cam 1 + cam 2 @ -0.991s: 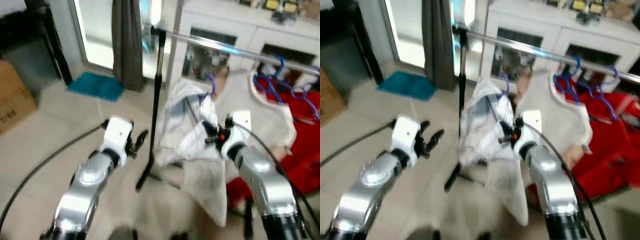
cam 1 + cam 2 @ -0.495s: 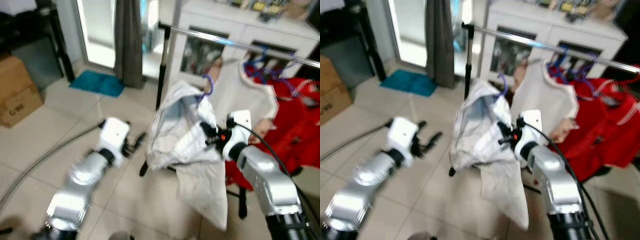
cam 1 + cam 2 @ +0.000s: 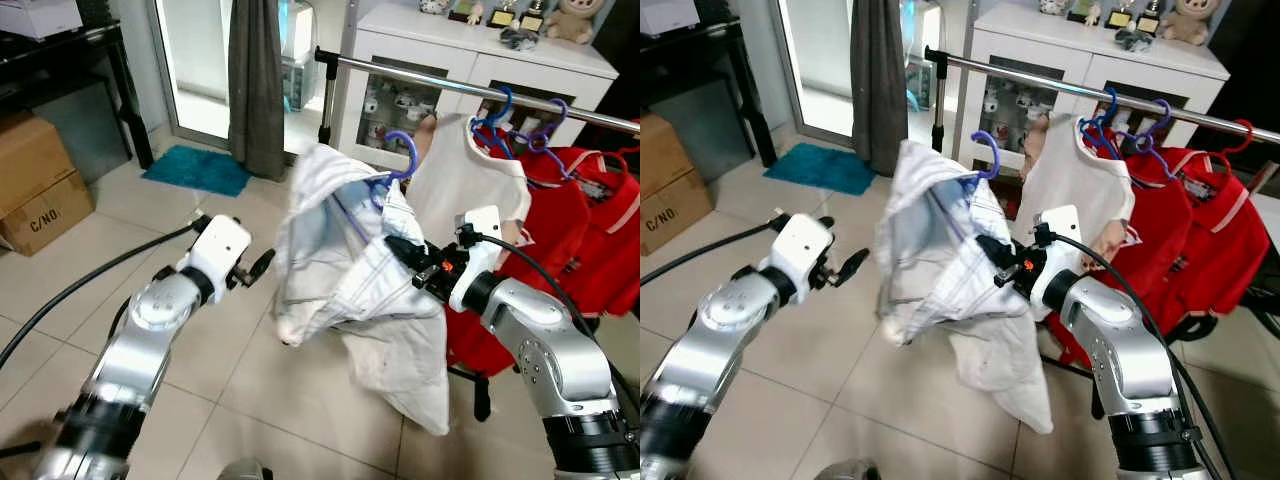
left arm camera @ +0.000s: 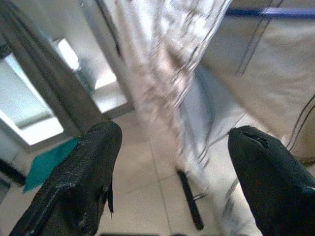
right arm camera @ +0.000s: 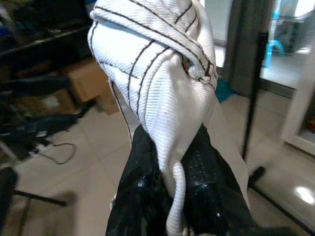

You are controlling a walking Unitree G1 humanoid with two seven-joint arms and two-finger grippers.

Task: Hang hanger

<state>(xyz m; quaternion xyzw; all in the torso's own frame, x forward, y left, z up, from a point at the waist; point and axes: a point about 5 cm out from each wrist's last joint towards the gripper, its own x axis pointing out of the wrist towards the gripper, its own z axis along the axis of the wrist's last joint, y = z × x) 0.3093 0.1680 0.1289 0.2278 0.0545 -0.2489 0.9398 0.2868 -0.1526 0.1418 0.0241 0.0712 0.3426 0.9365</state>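
A white striped shirt [image 3: 340,260] hangs crumpled on a blue hanger, whose hook [image 3: 405,150] sticks up just below the steel rail [image 3: 420,80]. My right gripper [image 3: 402,252] is shut on a fold of this shirt, holding it up in front of the rack. In the right wrist view, the black fingers [image 5: 142,196] pinch the bunched cloth [image 5: 152,69]. My left gripper [image 3: 258,268] is open at the shirt's left side, a little apart from it. Its two fingers [image 4: 83,177] stand wide apart, with the fabric beyond them.
A white top [image 3: 465,185] and red garments [image 3: 590,220] hang on blue, purple and red hangers further right on the rail. A white cabinet [image 3: 470,60] stands behind. Cardboard boxes [image 3: 40,190], a teal mat [image 3: 195,170] and a grey curtain [image 3: 255,80] are on the left. A cable [image 3: 90,290] crosses the tiled floor.
The camera has steadied and shifted. My right gripper has kept the shirt and hanger about where they were. The left gripper stays beside the shirt.
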